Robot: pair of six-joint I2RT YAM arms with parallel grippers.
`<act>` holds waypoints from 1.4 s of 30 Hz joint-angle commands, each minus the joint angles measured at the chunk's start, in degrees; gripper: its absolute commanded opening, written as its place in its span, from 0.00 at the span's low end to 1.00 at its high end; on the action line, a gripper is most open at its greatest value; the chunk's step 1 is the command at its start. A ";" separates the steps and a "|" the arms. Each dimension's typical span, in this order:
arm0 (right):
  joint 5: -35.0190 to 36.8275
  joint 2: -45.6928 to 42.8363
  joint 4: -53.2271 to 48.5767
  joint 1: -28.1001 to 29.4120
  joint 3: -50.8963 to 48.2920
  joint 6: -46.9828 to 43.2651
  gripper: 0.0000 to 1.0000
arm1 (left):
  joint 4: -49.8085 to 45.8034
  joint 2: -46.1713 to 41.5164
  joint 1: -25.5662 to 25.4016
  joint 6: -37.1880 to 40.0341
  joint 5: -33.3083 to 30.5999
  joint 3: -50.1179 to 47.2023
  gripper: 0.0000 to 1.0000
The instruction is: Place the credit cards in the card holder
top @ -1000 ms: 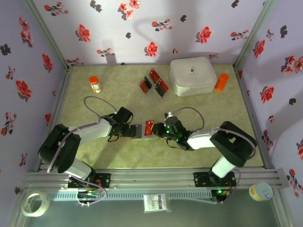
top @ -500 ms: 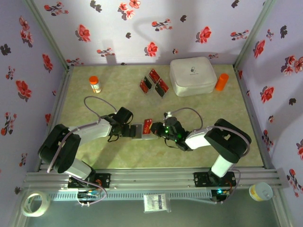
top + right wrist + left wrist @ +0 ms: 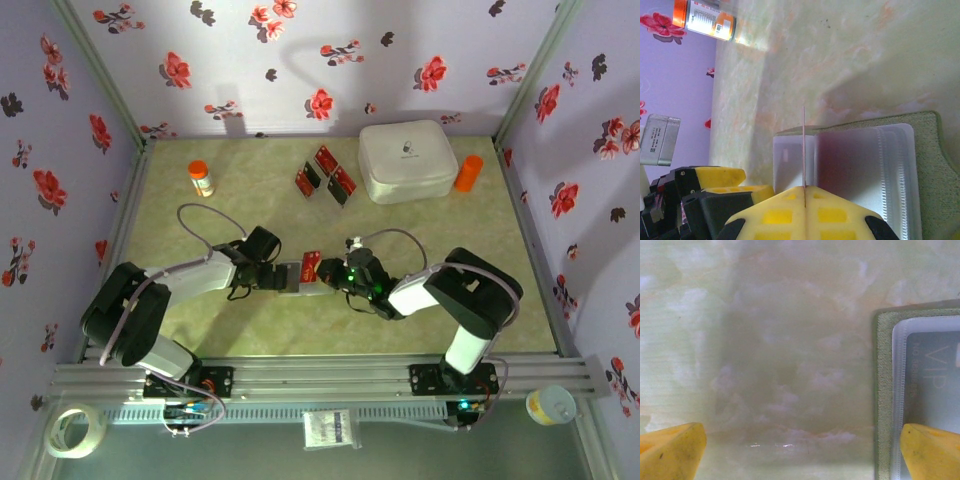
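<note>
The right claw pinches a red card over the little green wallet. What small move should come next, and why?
Probably ease the card edge-first into the clear sleeves of the card holder. The right gripper is shut on the card, holding it nearly flat right over them, and the open left gripper has one finger over the holder's edge.

A table (image 3: 200,225) with a pale green, marbled top sits boxed in by 3 walls: the back wall (image 3: 300,95), left wall (image 3: 45,130) and right wall (image 3: 600,130), all lilac with red and dark flower prints. Grey metal posts (image 3: 100,70) stand in the 2 far corners. A ribbed metal rail (image 3: 320,376) runs along the near edge.
</note>
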 commanded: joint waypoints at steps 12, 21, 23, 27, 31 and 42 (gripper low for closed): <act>0.46 3.04 6.31 0.46 -1.76 2.95 0.00 | -1.27 1.03 -0.28 -0.71 0.28 -0.90 1.00; 0.81 3.06 9.69 0.46 -3.05 4.53 0.00 | -1.38 0.98 -0.34 -0.84 0.27 -0.93 1.00; 0.81 2.80 10.13 0.45 -3.31 4.66 0.00 | -1.68 0.61 -0.35 -0.97 0.33 -0.77 1.00; 1.16 1.02 9.28 0.33 -3.88 4.57 0.00 | -2.81 -0.99 -0.36 -0.91 0.27 0.16 1.00; 1.25 -2.69 5.83 0.04 -3.91 3.94 0.00 | -5.27 -3.70 -0.09 -0.92 0.35 3.26 1.00; -5.66 -12.42 0.75 -3.23 -2.69 5.53 0.00 | -5.84 -9.31 3.45 -4.74 12.79 15.98 1.00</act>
